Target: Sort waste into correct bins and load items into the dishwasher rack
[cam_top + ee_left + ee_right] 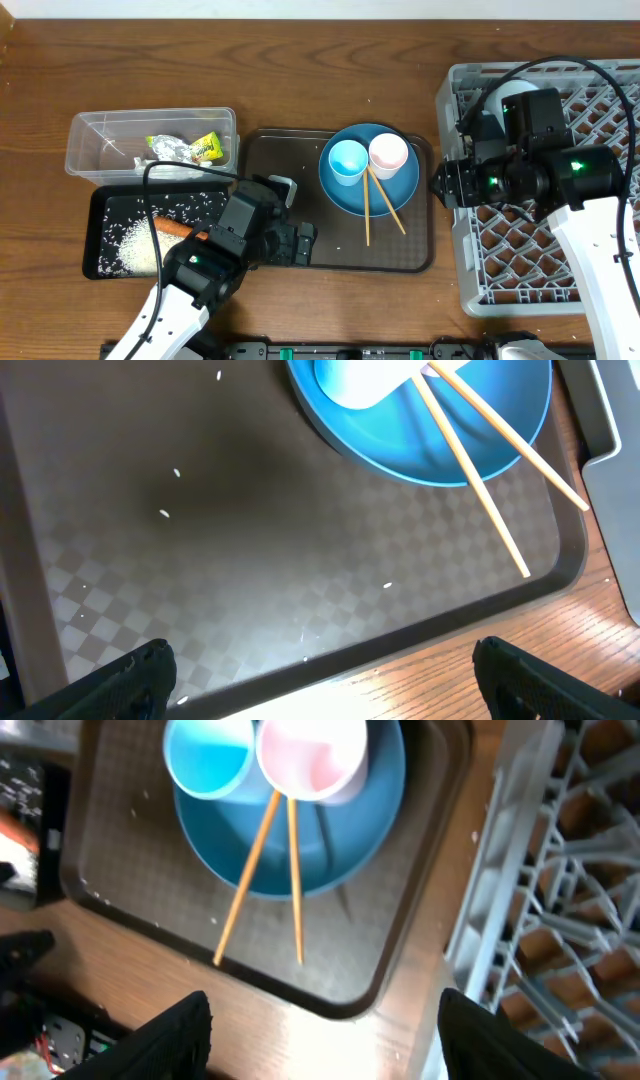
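Note:
The dark-blue plate (372, 178) lies on the brown serving tray (300, 160) and carries the light-blue cup (348, 160), the pink cup (388, 153) and the wooden chopsticks (383, 207). The clear tub (95, 135) holds the snack wrapper (206, 147) and the tissue (168, 150). The black tray (100, 215) holds rice (135, 250) and the carrot (172, 228). My left gripper (300, 243) (335, 690) is open and empty over the serving tray's front edge. My right gripper (440, 185) (330, 1040) is open and empty between the serving tray and the grey rack (560, 270).
A few rice grains (165, 512) lie loose on the serving tray. A pale rounded shape (508, 92), partly hidden by my right arm, sits in the rack's far left corner. In the right wrist view the rack wall (480, 890) stands just right of the serving tray.

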